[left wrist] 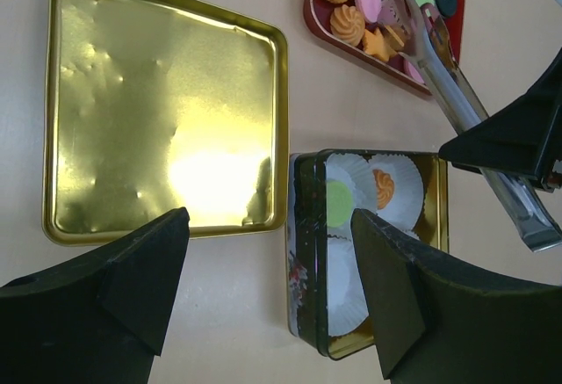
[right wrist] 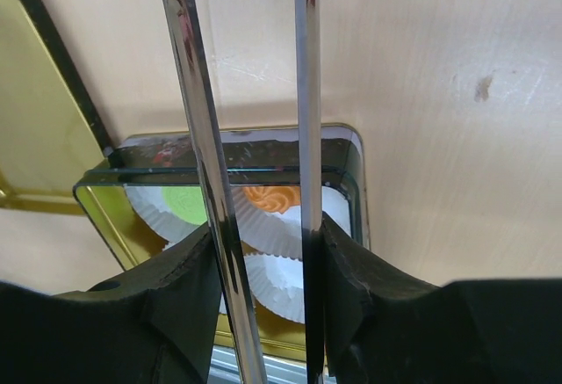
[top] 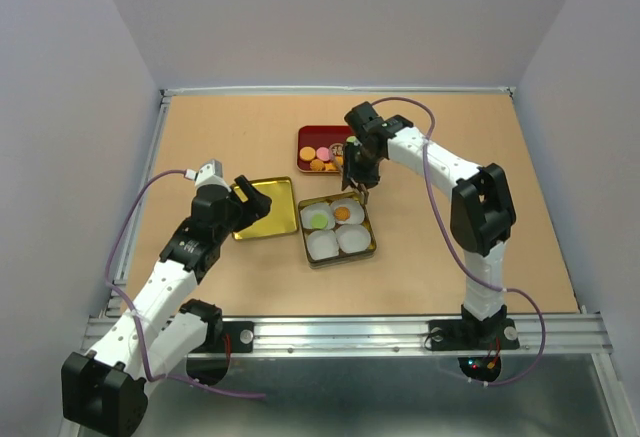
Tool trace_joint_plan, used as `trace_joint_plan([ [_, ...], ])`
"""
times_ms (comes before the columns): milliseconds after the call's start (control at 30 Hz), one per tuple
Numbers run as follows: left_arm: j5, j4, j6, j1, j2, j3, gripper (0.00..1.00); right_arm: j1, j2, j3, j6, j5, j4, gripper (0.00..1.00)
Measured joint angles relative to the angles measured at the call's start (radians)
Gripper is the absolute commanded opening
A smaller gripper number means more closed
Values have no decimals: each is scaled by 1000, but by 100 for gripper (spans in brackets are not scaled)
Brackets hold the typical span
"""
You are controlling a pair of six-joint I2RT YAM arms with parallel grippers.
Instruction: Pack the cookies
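Several cookies [top: 322,159] loose in the red tray [top: 301,149], two cupped in the tin [top: 341,258]; likely light, crumbly, so best nipped gently at the edges by tongs [left wrist: 448,76] clamped in right pincer [top: 357,172], left pincer [top: 240,207] apart.

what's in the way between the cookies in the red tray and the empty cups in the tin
Nothing visible. The tin is open, its lid lies aside, two cups are empty. Only the tongs in the right gripper reach across from tin to cookies.
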Motion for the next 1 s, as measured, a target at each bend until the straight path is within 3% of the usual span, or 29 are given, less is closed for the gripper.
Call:
trace_joint_plan([
  [167, 2, 14, 5, 0, 11, -15, 86, -12, 0, 0, -1, 5, -15, 48],
  [700, 6, 31, 6, 0, 9, -20, 86, -14, 0, -12, 32, -205, -37, 53],
  [900, 7, 32, 6, 0, 2, -31, 86, -14, 0, -23, 31, -229, -41, 51],
  [1000, 8, 33, 6, 0, 2, -31, 86, -14, 0, -23, 31, -229, -41, 45],
])
